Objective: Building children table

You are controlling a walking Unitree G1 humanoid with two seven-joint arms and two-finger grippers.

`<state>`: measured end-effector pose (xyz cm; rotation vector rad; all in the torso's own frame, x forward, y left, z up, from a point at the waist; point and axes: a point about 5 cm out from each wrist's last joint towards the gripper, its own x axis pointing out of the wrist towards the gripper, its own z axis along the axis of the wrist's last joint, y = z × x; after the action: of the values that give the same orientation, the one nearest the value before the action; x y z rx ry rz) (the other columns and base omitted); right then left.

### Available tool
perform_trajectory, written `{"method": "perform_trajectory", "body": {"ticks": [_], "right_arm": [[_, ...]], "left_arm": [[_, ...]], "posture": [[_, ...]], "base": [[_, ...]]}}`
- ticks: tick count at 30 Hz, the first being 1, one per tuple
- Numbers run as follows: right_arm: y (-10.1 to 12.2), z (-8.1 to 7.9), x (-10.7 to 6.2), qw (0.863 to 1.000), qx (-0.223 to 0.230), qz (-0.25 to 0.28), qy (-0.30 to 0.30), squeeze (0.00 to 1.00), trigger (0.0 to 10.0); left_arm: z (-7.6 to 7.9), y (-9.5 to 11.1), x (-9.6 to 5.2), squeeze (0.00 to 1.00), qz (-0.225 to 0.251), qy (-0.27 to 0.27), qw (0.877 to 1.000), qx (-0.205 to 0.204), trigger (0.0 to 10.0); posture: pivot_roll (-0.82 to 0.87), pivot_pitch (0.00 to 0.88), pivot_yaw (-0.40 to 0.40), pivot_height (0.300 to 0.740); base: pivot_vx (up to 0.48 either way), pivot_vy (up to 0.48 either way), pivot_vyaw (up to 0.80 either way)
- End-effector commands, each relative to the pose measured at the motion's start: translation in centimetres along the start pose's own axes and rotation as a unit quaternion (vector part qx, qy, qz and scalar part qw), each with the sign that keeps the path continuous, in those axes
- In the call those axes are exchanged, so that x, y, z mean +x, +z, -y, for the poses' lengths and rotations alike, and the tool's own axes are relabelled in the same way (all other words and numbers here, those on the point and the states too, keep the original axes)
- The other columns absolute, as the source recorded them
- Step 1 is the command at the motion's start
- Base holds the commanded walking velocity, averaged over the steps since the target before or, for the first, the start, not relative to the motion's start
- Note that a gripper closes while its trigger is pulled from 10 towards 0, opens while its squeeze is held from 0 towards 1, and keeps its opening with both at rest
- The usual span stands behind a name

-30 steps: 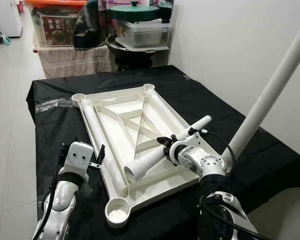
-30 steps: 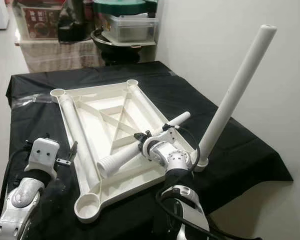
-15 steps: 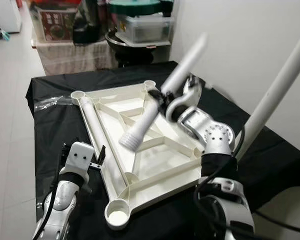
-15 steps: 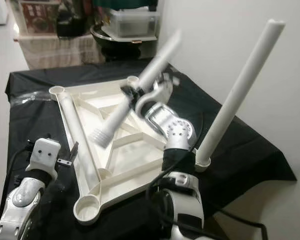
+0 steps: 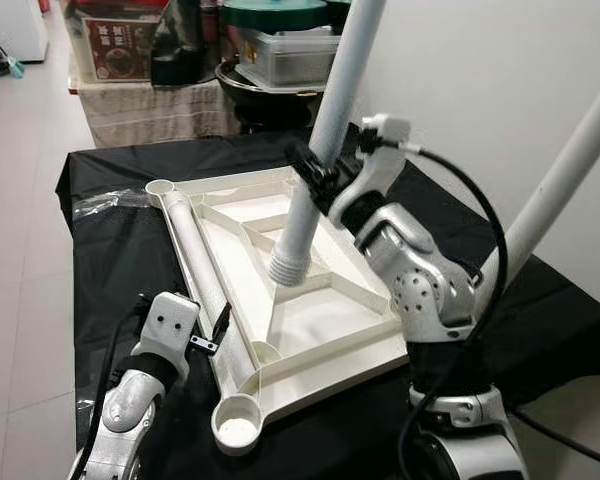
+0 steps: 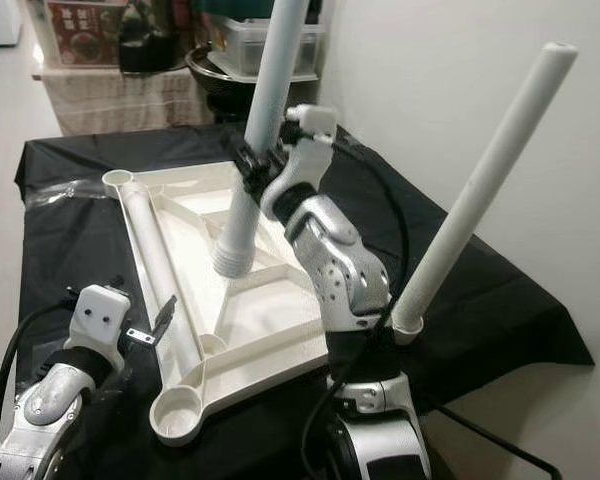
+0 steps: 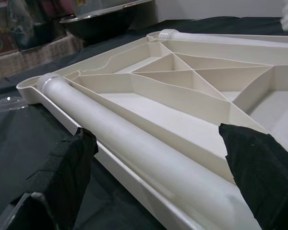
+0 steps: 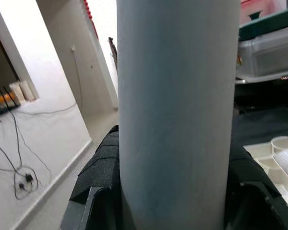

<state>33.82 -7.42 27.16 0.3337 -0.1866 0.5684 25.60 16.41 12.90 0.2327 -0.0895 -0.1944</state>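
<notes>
A red label on the storage box (image 5: pixel 120 45) at the frame's upper left carries print too small to read. At centre, the white plastic tabletop (image 5: pixel 280 290) lies upside down on a table draped in black cloth (image 5: pixel 120 250), its underside ribbed with diagonal braces and a round socket at each corner. One table leg (image 5: pixel 565 185) already stands in the near right corner socket, tilting toward the upper right; another leg (image 5: pixel 195 265) lies flat along the tabletop's left rim. The right gripper (image 5: pixel 320 175), fingers clamped tight on a third leg (image 5: pixel 325 130), holds it nearly upright above the tabletop's middle, ribbed end down. The left gripper (image 7: pixel 158 158), at lower left, rests beside the lying leg with its fingers (image 7: pixel 67 163) spread wide, seemingly holding nothing. Behind the table, against a white wall, sit a clear lidded container (image 5: pixel 280 55) and a dark round pan (image 5: pixel 270 85); pale floor tiles run down the left edge.
</notes>
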Motion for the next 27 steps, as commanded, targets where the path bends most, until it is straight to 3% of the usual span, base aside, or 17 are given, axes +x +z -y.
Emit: {"method": "perform_trajectory", "body": {"ticks": [1,6,8,9,11,12,13,15,17,18,23,27], "right_arm": [[0.0,0.0,-0.4,1.0,-0.011,0.001,-0.004,0.0,10.0],[-0.3,0.1,-0.7,1.0,-0.011,0.017,-0.015,0.0,10.0],[-0.4,-0.1,-0.7,1.0,0.001,0.021,-0.015,0.0,10.0],[-0.5,-0.5,-0.5,1.0,0.0,0.027,-0.01,0.0,10.0],[-0.5,-0.5,-0.5,1.0,0.0,0.027,-0.01,0.0,10.0],[-0.6,-0.8,-0.3,0.999,-0.004,0.031,-0.004,0.0,10.0],[-0.6,-0.8,-0.3,0.999,-0.004,0.031,-0.004,0.0,10.0],[-0.6,-2.0,0.2,0.999,-0.01,0.04,0.026,0.0,10.0],[-0.6,-2.0,0.2,0.999,-0.01,0.04,0.026,0.0,10.0],[-0.7,-4.2,0.6,0.995,-0.003,0.037,0.089,0.0,10.0],[-1.0,-5.5,0.5,0.992,0.003,0.03,0.126,0.0,10.0],[-1.7,-7.4,-0.6,0.979,0.02,0.015,0.2,0.0,10.0]], "left_arm": [[0.4,-0.1,-0.1,0.0,-0.004,-0.012,1.0,-0.008,10.0],[0.4,0.1,0.0,0.0,-0.001,-0.019,1.0,-0.007,10.0],[0.7,0.4,0.0,0.0,0.006,-0.036,0.999,-0.024,10.0],[1.2,1.2,-0.1,0.0,0.02,-0.08,0.995,-0.064,10.0],[1.2,1.2,-0.1,0.0,0.02,-0.08,0.995,-0.064,10.0],[1.7,2.0,-0.3,0.0,0.034,-0.121,0.987,-0.098,10.0],[1.7,2.0,-0.3,0.0,0.034,-0.121,0.987,-0.098,10.0],[1.9,3.8,-0.9,0.0,0.06,-0.194,0.968,-0.148,10.0],[1.9,3.8,-0.9,0.0,0.06,-0.194,0.968,-0.148,10.0],[2.1,4.8,-0.9,0.0,0.074,-0.227,0.959,-0.15,10.0],[2.3,5.0,-0.6,0.0,0.079,-0.237,0.957,-0.146,10.0],[2.4,4.6,-0.1,0.0,0.066,-0.257,0.953,-0.148,10.0]], "posture": [[0.13,0.0,-0.11,0.74],[0.12,0.0,-0.103,0.74],[0.12,0.0,-0.098,0.74],[0.12,0.0,-0.097,0.74],[0.12,0.0,-0.097,0.74],[0.13,0.0,-0.098,0.74],[0.13,0.0,-0.098,0.74],[0.13,0.0,-0.092,0.74],[0.13,0.0,-0.092,0.74],[0.13,0.0,-0.09,0.74],[0.13,0.0,-0.094,0.74],[0.12,0.0,-0.081,0.74]], "base": [[0.0,0.0,0.0],[0.0,0.0,0.0],[0.0,0.0,0.0],[0.0,0.0,0.0],[0.0,0.0,0.0],[0.0,0.0,0.0],[0.0,0.0,0.0],[0.0,0.0,0.0],[0.0,0.0,0.0],[0.0,0.0,0.0],[0.0,0.0,0.0],[0.0,0.0,0.0]]}}
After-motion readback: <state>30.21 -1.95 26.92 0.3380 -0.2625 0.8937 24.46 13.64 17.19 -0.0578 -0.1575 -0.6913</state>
